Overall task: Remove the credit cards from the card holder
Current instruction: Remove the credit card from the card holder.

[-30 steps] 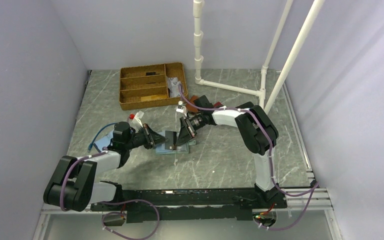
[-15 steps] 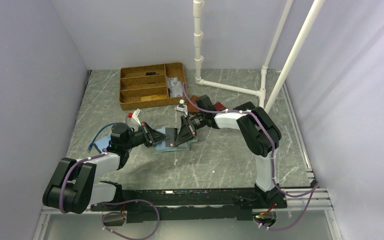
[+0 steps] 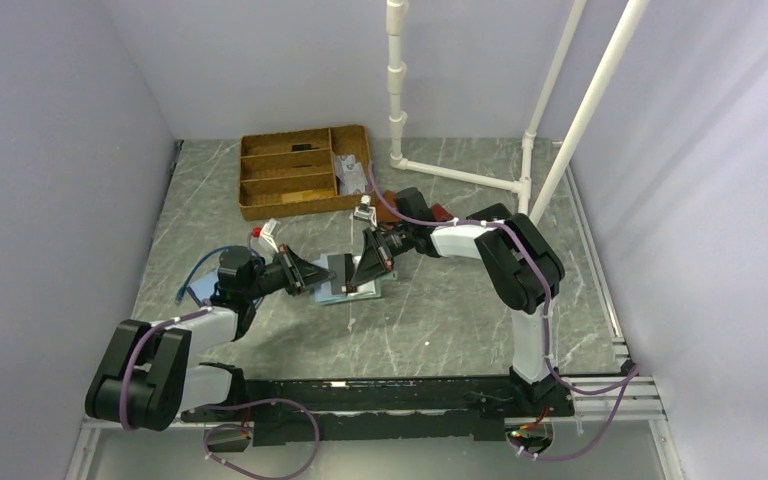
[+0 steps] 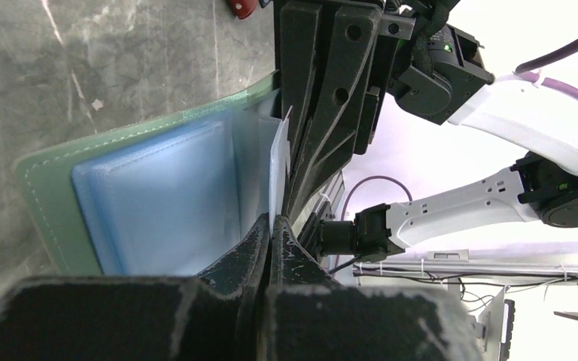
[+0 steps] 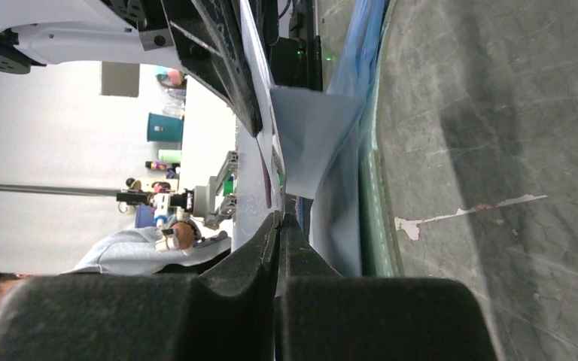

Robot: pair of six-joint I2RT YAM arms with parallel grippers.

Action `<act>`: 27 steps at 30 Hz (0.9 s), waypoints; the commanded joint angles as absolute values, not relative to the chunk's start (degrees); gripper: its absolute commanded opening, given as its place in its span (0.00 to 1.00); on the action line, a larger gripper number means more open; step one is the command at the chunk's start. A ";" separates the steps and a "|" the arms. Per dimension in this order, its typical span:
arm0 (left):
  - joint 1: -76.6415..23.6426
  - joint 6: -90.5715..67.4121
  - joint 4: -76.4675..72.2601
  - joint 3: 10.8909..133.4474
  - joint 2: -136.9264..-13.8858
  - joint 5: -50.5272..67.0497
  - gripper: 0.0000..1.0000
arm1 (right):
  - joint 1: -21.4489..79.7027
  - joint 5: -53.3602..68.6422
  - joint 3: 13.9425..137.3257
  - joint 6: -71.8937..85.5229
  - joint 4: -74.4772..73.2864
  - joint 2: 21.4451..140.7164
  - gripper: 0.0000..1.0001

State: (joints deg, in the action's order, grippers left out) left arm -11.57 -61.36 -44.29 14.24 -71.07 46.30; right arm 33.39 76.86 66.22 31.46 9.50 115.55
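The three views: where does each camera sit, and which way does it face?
Top external: above and behind, looking down at both arms and the light blue bifold card holder.
Left wrist: on the left arm, looking past its shut left tool at the holder.
Right wrist: opposite way, past the right tool.
All share the holder.

The card holder (image 3: 338,297) is hemmed in between the left pincer (image 3: 322,279) and the right pincer (image 3: 356,284), each closed on a thin leaf of it, so both sides are blocked. Behind it, passage is narrowed by the wooden tray (image 3: 290,209) and the small wallets (image 3: 387,199). Bare table (image 3: 430,322) is left open toward the arm bases
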 commanded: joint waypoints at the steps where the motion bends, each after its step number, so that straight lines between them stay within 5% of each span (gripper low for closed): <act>1: -8.97 -61.72 -47.57 12.98 -70.79 49.33 0.04 | 31.81 77.10 66.81 27.45 7.42 116.96 0.00; 27: -6.77 -58.08 -39.39 13.55 -72.31 48.49 0.00 | 29.47 76.66 70.58 11.33 -9.16 116.79 0.00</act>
